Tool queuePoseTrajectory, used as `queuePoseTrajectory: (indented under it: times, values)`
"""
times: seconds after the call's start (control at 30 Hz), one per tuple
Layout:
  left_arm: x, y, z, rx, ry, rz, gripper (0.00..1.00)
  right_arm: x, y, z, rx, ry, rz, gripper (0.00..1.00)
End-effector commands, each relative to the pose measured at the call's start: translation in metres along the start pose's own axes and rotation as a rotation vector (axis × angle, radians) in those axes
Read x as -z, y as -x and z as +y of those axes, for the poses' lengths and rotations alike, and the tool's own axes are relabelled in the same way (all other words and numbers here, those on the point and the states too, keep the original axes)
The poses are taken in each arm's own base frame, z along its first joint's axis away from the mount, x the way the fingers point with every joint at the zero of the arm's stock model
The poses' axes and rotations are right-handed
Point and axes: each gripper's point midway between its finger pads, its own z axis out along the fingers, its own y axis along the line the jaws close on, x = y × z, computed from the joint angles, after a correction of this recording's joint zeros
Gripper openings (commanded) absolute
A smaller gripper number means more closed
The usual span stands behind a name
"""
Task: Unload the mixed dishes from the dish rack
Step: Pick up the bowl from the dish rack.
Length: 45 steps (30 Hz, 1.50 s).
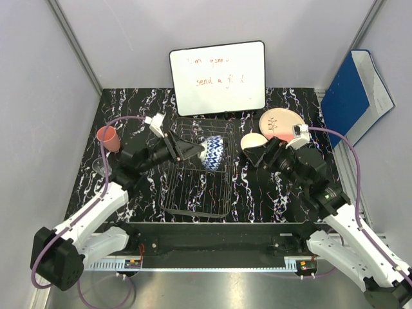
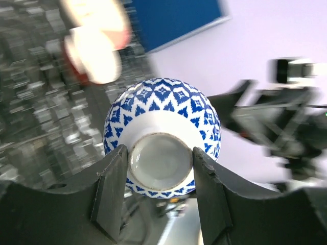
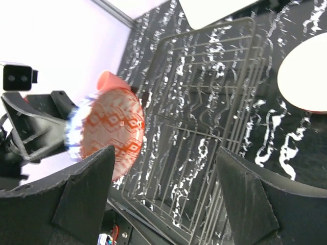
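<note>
My left gripper is shut on the foot ring of the blue-and-white patterned bowl, which it holds on its side above the black wire dish rack. In the left wrist view both fingers press the bowl's base ring. The right wrist view shows the bowl's orange-red patterned inside. My right gripper stands open just right of the rack, with nothing between its fingers. The cream bowl and the round plate lie on the table beside it. No other dishes show in the rack.
A salmon-pink cup stands on the table left of the rack, with a small clear glass in front of it. A whiteboard leans at the back wall. A blue binder leans at the right wall.
</note>
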Motion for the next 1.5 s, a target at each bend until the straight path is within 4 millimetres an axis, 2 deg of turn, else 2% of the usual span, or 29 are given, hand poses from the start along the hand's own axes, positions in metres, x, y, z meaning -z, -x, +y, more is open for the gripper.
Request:
queuePoseTrajectory:
  times: [0.0, 0.03, 0.1, 0.17, 0.2, 0.33, 0.43, 0.53, 0.87, 1.03, 1.07, 1.2, 1.47]
  values:
    - [0.023, 0.033, -0.106, -0.088, -0.453, -0.089, 0.00, 0.009, 0.012, 0.026, -0.012, 0.126, -0.053, 0.87]
    - [0.026, 0.034, -0.109, -0.046, -0.478, -0.085, 0.00, 0.010, 0.013, 0.028, -0.014, 0.135, -0.062, 0.87]
    - [0.035, 0.041, -0.129, -0.023, -0.583, -0.106, 0.00, 0.015, 0.016, 0.031, -0.017, 0.161, -0.083, 0.87]
    - [0.042, 0.047, -0.138, -0.025, -0.677, -0.131, 0.00, 0.018, 0.017, 0.035, -0.022, 0.190, -0.097, 0.87]
    - [0.046, 0.048, -0.142, 0.030, -0.710, -0.117, 0.00, 0.022, 0.018, 0.037, -0.024, 0.205, -0.105, 0.87]
    - [0.053, 0.048, -0.147, 0.080, -0.862, -0.104, 0.00, 0.025, 0.013, 0.042, -0.037, 0.265, -0.104, 0.86]
    - [0.046, 0.045, -0.135, 0.109, -0.842, -0.092, 0.00, 0.031, 0.018, 0.052, -0.044, 0.322, -0.138, 0.86]
    - [0.049, 0.043, -0.138, 0.093, -0.846, -0.088, 0.00, 0.032, 0.022, 0.058, -0.036, 0.349, -0.152, 0.86]
    - [0.054, 0.042, -0.145, 0.081, -0.860, -0.075, 0.00, 0.001, 0.014, 0.074, -0.066, 0.454, -0.105, 0.82]
    - [0.054, 0.038, -0.145, 0.083, -0.860, -0.062, 0.00, -0.009, 0.015, 0.093, -0.067, 0.542, -0.084, 0.81]
    - [0.053, 0.037, -0.144, 0.085, -0.860, -0.061, 0.00, -0.017, 0.011, 0.090, -0.072, 0.533, -0.069, 0.82]
    - [0.052, 0.035, -0.144, 0.089, -0.859, -0.056, 0.00, -0.022, 0.016, 0.099, -0.072, 0.580, -0.083, 0.81]
    - [0.049, 0.032, -0.142, 0.099, -0.854, -0.047, 0.00, -0.042, 0.014, 0.104, -0.065, 0.599, -0.059, 0.80]
